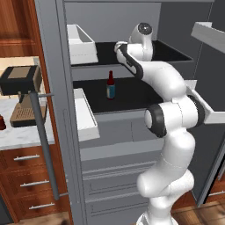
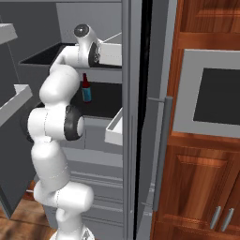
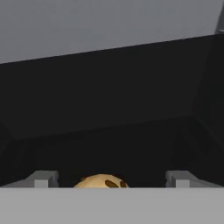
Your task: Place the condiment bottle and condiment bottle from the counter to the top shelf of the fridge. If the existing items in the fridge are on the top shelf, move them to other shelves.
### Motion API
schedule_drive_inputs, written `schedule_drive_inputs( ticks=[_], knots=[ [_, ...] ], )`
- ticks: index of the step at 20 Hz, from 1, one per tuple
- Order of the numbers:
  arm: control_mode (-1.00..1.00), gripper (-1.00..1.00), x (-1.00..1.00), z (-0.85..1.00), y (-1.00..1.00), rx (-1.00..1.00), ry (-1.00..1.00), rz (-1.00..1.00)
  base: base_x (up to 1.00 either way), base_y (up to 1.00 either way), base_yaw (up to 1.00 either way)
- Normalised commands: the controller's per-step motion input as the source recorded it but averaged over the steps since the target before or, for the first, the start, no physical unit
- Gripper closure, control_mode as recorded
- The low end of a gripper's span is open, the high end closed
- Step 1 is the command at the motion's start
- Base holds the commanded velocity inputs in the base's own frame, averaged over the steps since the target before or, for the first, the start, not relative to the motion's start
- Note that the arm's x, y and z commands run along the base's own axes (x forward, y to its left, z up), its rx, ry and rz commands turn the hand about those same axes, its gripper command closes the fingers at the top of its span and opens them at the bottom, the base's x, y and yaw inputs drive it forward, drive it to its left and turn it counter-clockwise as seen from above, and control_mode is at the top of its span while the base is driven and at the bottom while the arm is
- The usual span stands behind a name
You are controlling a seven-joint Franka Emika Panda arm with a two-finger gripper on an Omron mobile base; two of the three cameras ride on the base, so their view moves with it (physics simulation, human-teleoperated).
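Glossy white rounded arm (image 1: 169,114), dark joint bands, grey fingertips (image 3: 41,179)

A kitchen: open fridge (image 1: 132,66), wooden drawers (image 1: 30,176), built-in oven (image 2: 211,93).

The open fridge holds 1 condiment bottle (image 1: 110,85), 1 tan, brown-spotted round item (image 3: 100,181), and 2 dark shelves (image 1: 127,94).

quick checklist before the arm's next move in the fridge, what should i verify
1. Fridge door open: ok, shelves exposed.
2. Arm reaches the top shelf: ok, hand is over it.
3. Tan spotted item sits between the fingertips: ok, low in the hand view.
4. Gripper closed on that item: not ok, it is open.
5. Condiment bottle on top shelf: not ok, it stands on the shelf below.
6. Second bottle in the fridge: none in view.
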Motion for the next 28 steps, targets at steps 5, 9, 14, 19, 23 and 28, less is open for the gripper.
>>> schedule_drive_inputs(
  ticks=[5,9,14,19,23,28],
  knots=[
    [-1.00,1.00,-0.04,-0.46,0.00,-0.08,-0.01,0.06,0.00,0.00,0.00],
    [-1.00,1.00,-0.30,-0.02,0.00,0.00,-0.04,0.07,0.00,0.00,0.00],
    [-1.00,1.00,-0.64,0.00,0.00,-0.01,-0.26,0.07,0.00,0.00,0.00],
    [-1.00,1.00,-0.99,0.12,0.02,0.00,-0.65,0.09,0.00,0.00,0.00],
    [-1.00,1.00,-1.00,0.56,0.11,0.00,-0.54,0.03,0.00,0.00,0.00],
    [-1.00,1.00,-1.00,0.37,0.01,0.00,-0.17,0.00,0.00,0.00,0.00]
  ],
)
